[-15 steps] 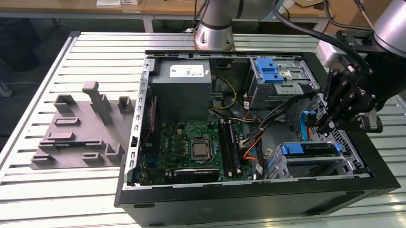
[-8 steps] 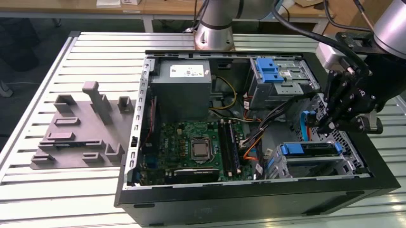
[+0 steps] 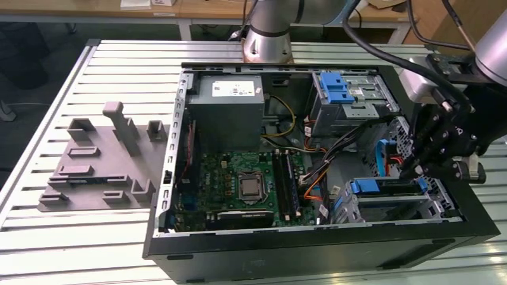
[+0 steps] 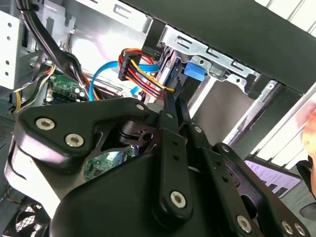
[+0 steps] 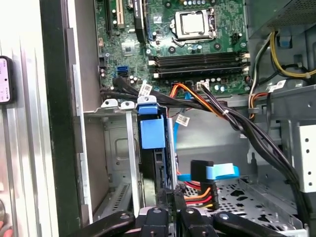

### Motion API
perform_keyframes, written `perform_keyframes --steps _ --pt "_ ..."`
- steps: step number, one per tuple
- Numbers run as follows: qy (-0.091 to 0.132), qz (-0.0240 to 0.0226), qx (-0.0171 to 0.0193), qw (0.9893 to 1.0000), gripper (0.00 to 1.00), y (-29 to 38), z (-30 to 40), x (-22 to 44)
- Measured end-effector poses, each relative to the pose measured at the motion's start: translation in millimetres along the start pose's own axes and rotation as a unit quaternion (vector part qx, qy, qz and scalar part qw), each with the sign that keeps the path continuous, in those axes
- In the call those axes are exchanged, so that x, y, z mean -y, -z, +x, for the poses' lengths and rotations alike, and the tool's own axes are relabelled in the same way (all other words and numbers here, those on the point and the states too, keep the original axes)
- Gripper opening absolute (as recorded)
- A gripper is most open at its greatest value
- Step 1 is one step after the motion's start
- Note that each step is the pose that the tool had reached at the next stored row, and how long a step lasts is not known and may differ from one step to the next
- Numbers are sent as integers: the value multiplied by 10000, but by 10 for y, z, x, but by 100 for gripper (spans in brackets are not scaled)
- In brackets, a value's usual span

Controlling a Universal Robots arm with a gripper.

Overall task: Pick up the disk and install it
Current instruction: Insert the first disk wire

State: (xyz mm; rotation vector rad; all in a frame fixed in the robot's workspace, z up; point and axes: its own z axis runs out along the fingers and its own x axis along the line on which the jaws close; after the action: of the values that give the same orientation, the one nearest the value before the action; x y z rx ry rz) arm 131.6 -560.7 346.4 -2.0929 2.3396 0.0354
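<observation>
— Where was the disk [image 3: 387, 187]?

— In the lower drive cage [image 3: 380, 209], at about four o'clock of the open computer case [image 3: 317, 252] in the exterior view. It stood on edge, with its long axis running from nine o'clock to three o'clock and the blue of its carrier showing at both ends.

— And the hand [image 3: 406, 172]?

— Right above it, touching or very nearly. From the fingertips the disk lay at about seven o'clock, just beneath them.

— Fingers wide or narrow?

— Narrow. They were drawn almost together in both wrist views. Whether they nipped the disk's edge or only pressed on it, I couldn't tell.

— How many of each?

— One disk, one arm, one hand. There were two cages: the one holding the disk, and a second cage [image 3: 348, 98] with a blue latch at one o'clock of the case. One grey box [image 3: 230, 110] sat at eleven o'clock, and one grey fixture [image 3: 99, 163] lay on the bench [image 3: 119, 59], out at nine o'clock.
</observation>
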Motion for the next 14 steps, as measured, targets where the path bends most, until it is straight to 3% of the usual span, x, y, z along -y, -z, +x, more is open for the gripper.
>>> perform_keyframes --steps 4,14 --pt "0 -21 -4 10000 16 -64 2 3" --pt "4 -50 -8 10000 16 -100 11 14"
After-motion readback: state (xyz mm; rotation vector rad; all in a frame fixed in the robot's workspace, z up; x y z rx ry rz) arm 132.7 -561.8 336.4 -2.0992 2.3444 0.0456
